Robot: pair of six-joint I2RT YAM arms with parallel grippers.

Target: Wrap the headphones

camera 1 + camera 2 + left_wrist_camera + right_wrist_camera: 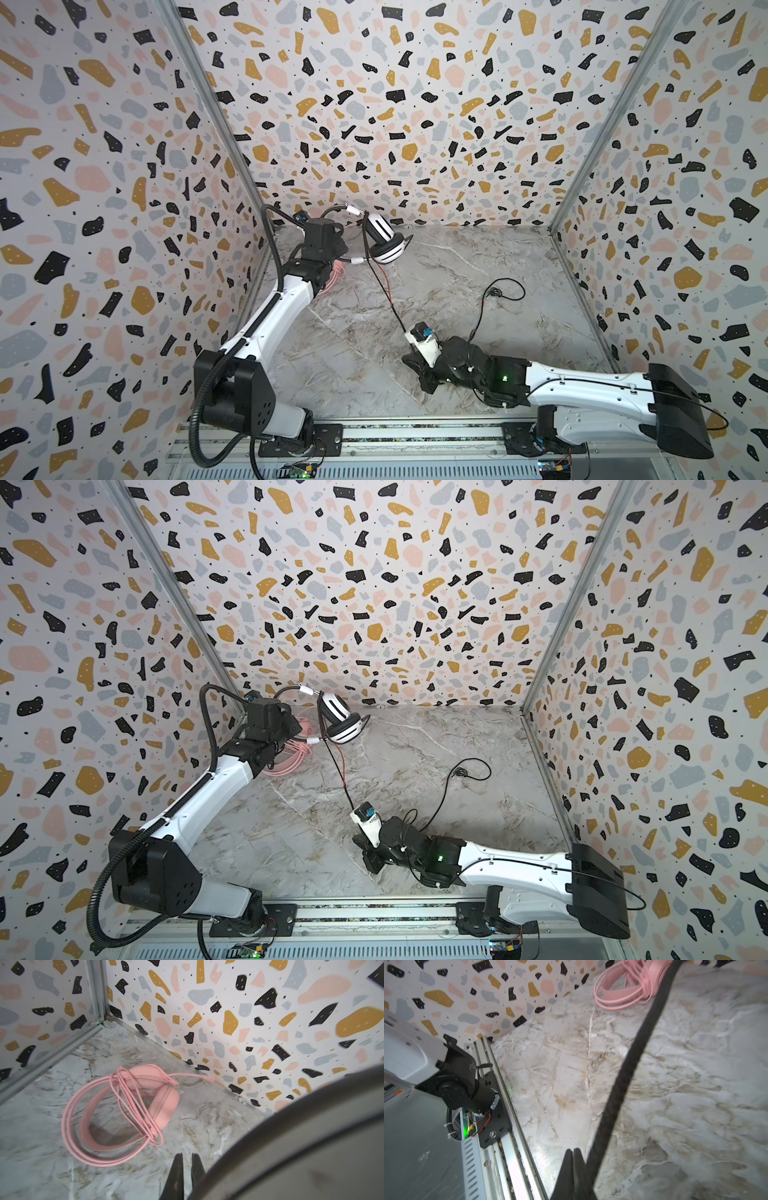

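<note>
- Left wrist view: the left gripper has its fingers clenched on a grey headband, which looms close and blurred.
- Both top views: that band belongs to the white-and-black headset, held off the marble tabletop near the back wall, left of centre.
- Right wrist view: the right gripper has its fingers clenched on the black cord, stretched taut toward that headset.
- The pink headset lies in the back left corner, its pink cord looped across it.

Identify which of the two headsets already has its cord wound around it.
The pink headset: its cord loops around band and cups. On the white-and-black headset, the black cord runs off unwound.
</note>
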